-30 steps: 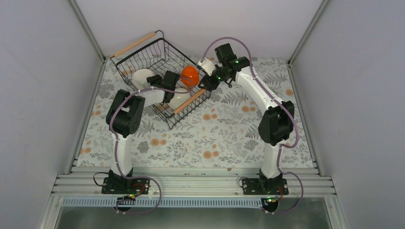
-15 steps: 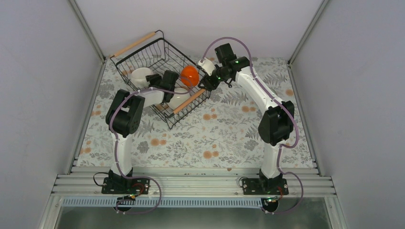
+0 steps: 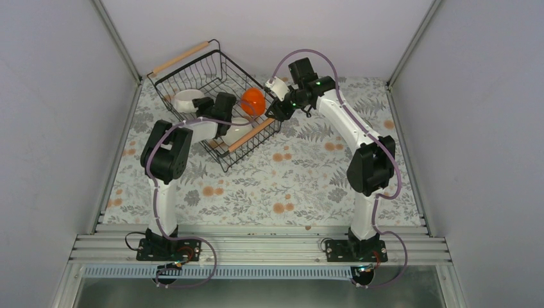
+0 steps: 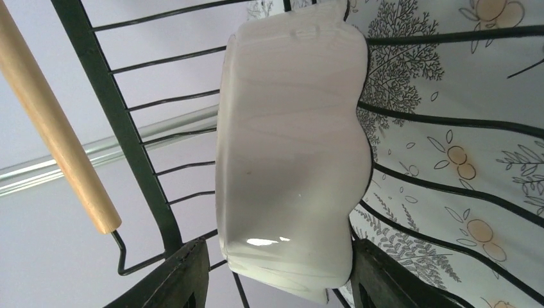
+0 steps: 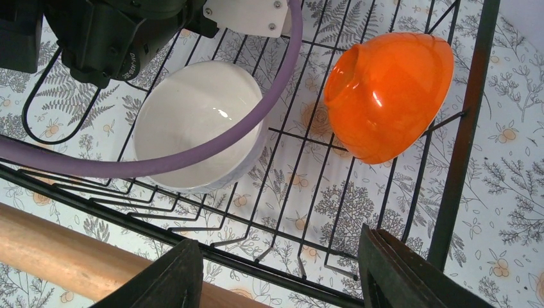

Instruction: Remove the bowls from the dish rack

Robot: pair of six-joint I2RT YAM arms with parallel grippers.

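The black wire dish rack (image 3: 215,64) stands at the far left of the table. It holds a scallop-edged white bowl (image 3: 186,99), an orange bowl (image 3: 253,101) lying on its side, and a plain white bowl (image 3: 237,130). My left gripper (image 3: 200,104) is inside the rack, open, with its fingers on either side of the scalloped bowl (image 4: 289,160); I cannot tell whether they touch it. My right gripper (image 3: 274,112) is open and empty above the rack's near wooden handle (image 5: 64,250). The orange bowl (image 5: 391,90) and plain white bowl (image 5: 192,122) lie beyond it.
The table has a floral cloth (image 3: 301,179). Grey walls enclose the table on the left, back and right. The rack's far wooden handle (image 3: 179,59) is close to the back-left corner. My left arm (image 5: 115,32) and its purple cable (image 5: 256,122) cross over the plain white bowl.
The left gripper has pushed further toward the scalloped bowl. The rack and that bowl have shifted slightly to the far left. The right arm has barely moved.
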